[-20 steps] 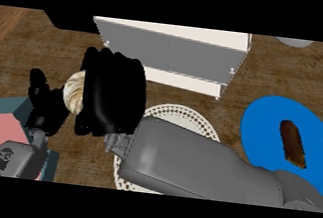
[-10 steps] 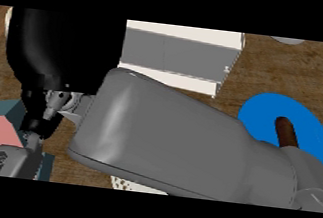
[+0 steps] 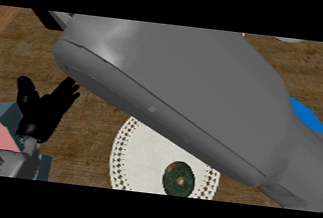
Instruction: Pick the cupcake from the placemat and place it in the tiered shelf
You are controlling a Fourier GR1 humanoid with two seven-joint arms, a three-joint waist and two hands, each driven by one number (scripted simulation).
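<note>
My right forearm (image 3: pixel 195 100) fills the view and hides my right hand, the cupcake and the tiered shelf, so I cannot tell its grip; my left hand (image 3: pixel 42 107) rests open, left of the placemat (image 3: pixel 145 152).

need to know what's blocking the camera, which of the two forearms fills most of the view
The right forearm: it sweeps across the middle of the view and hides much of the white placemat. The left forearm shows only at the lower left, its left hand open with fingers up.
</note>
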